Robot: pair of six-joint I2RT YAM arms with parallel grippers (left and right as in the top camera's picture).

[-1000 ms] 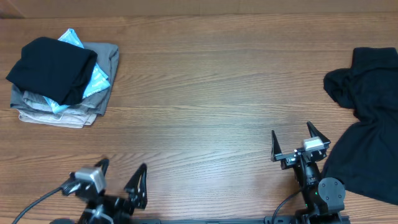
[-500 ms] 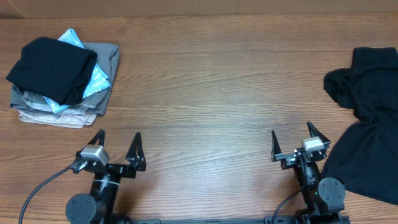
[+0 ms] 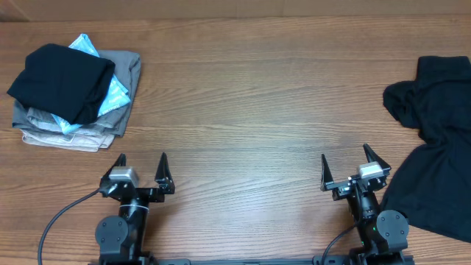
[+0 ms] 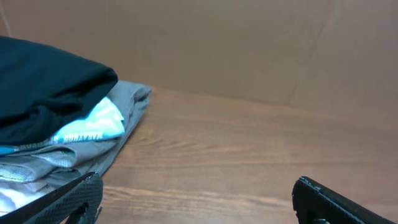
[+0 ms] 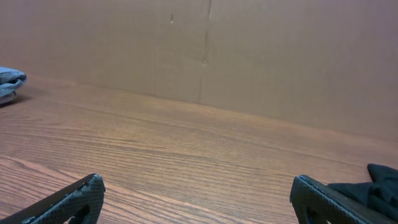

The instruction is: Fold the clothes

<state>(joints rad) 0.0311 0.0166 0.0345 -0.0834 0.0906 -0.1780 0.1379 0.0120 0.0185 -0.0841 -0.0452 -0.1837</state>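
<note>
A crumpled black T-shirt (image 3: 434,147) lies spread at the table's right edge; a bit of it shows at the right wrist view's edge (image 5: 382,177). A folded black T-shirt (image 3: 62,81) tops the pile at the far left and fills the left wrist view's left side (image 4: 43,87). My left gripper (image 3: 141,159) stands open near the front edge, well short of that pile, with nothing between its fingers (image 4: 74,196). Just left of the crumpled shirt, my right gripper (image 3: 344,154) is open and empty, its fingertips (image 5: 323,199) wide apart.
Under the folded black shirt lie a light-blue printed garment (image 3: 115,92) and grey and beige folded garments (image 3: 73,134). A brown cardboard wall (image 5: 249,50) closes the table's far side. Bare wood (image 3: 250,110) stretches between the pile and the crumpled shirt.
My left arm has swung from a slanted pose at the front left edge to point straight ahead, slightly to the right. The right arm and the clothes have not moved.
</note>
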